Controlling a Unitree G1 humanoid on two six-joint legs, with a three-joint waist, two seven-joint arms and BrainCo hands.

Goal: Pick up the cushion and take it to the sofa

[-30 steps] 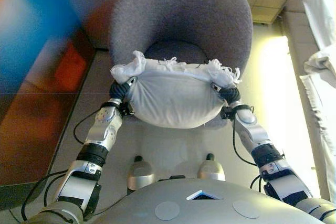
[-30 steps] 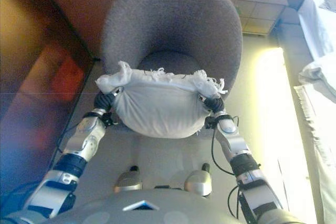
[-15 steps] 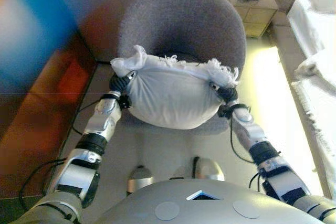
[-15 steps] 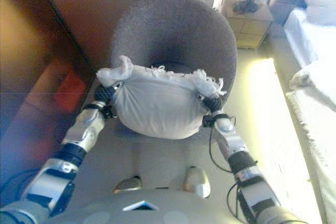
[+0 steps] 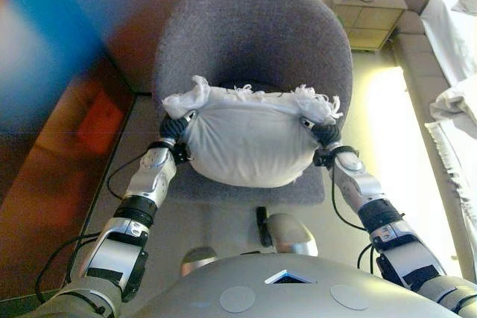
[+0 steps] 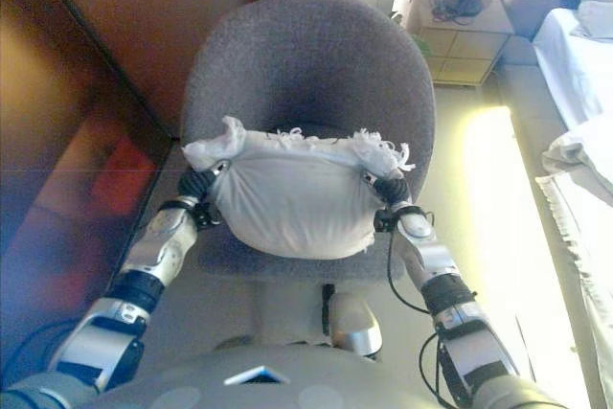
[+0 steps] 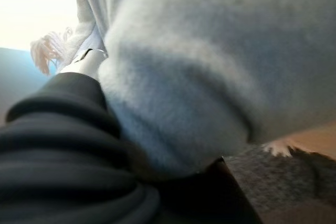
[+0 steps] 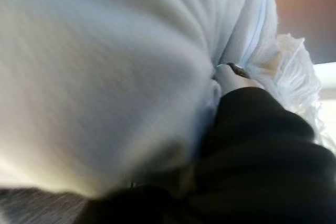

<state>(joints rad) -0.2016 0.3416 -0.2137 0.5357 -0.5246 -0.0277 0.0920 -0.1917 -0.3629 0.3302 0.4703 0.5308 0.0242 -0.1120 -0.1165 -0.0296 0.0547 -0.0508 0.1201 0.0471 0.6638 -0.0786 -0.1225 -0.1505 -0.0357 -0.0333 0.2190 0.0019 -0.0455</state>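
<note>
A plump white cushion [image 5: 246, 143] with fringed corners hangs between my two hands, above the seat of a round grey chair [image 5: 253, 35]. My left hand [image 5: 175, 126] is against its left end and my right hand [image 5: 324, 133] against its right end, both under the bunched corners. The left wrist view shows the cushion [image 7: 210, 51] pressed against the hand's dark cover [image 7: 52, 145]. The right wrist view shows the cushion [image 8: 94, 66] against that hand's cover [image 8: 262, 156].
A dark wooden cabinet [image 5: 52, 169] runs along the left. A pale nightstand [image 5: 369, 5] stands at the back right. White-covered furniture [image 5: 455, 27] with a draped white cloth [image 5: 455, 109] lines the right edge, with sunlit floor [image 5: 395, 124] between it and the chair.
The camera has shifted, so the chair and room sit differently in view. The cushion stays held between both hands in the same pose.
</note>
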